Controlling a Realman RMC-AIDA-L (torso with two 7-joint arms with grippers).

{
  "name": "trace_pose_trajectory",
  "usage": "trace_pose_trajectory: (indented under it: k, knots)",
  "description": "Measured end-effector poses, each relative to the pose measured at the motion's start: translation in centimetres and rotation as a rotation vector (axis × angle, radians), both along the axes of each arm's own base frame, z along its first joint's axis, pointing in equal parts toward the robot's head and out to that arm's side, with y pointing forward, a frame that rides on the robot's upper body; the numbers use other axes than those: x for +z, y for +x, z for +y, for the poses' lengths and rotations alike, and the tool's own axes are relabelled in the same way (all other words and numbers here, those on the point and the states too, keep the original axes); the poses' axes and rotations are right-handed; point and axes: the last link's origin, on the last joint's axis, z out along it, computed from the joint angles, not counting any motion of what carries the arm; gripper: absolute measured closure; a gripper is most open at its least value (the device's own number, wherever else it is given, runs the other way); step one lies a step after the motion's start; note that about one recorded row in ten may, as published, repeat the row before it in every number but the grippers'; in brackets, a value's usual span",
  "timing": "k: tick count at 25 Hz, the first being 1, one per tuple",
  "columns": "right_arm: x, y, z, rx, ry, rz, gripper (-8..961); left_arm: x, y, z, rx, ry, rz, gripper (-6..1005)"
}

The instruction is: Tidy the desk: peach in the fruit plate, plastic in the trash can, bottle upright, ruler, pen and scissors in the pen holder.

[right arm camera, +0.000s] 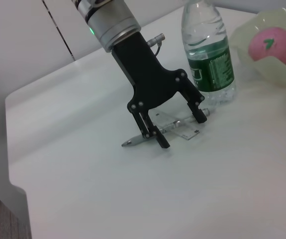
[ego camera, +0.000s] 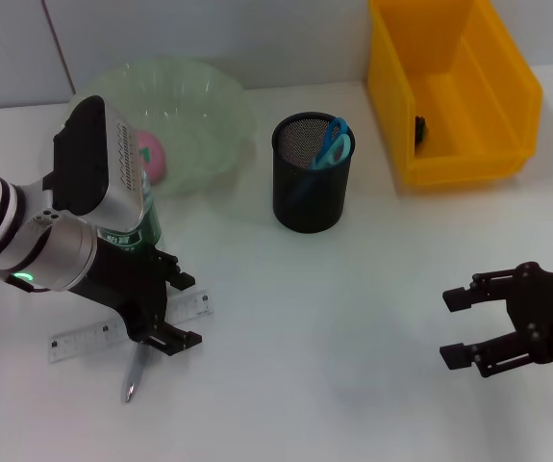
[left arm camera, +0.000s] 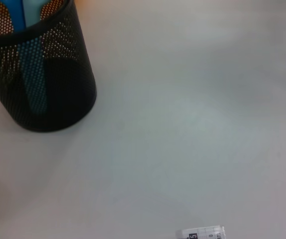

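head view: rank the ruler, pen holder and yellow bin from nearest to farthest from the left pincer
1. ruler: lies on the desk directly under the open left pincer.
2. pen holder: mid-desk, off toward the robot's right and farther back.
3. yellow bin: far right corner, well beyond the holder.

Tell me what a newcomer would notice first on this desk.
The left gripper stands open over the ruler and pen at the desk's front left, beside the upright bottle. Behind sit the black mesh pen holder with blue scissors and the bright yellow bin. The right gripper hovers open at front right.
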Motion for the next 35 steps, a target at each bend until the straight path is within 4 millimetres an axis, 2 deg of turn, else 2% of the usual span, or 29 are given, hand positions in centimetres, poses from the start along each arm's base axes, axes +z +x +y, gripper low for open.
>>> trace_pose_trajectory:
  k: [31, 35]
  knots:
    - [-0.37, 0.07, 0.35, -0.001, 0.003, -0.027, 122, -0.47, -0.19, -0.11, -0.022, -0.003, 0.029, 296]
    - [-0.37, 0.08, 0.36, -0.002, 0.004, -0.028, 122, -0.71, -0.23, -0.07, -0.035, 0.006, 0.038, 417]
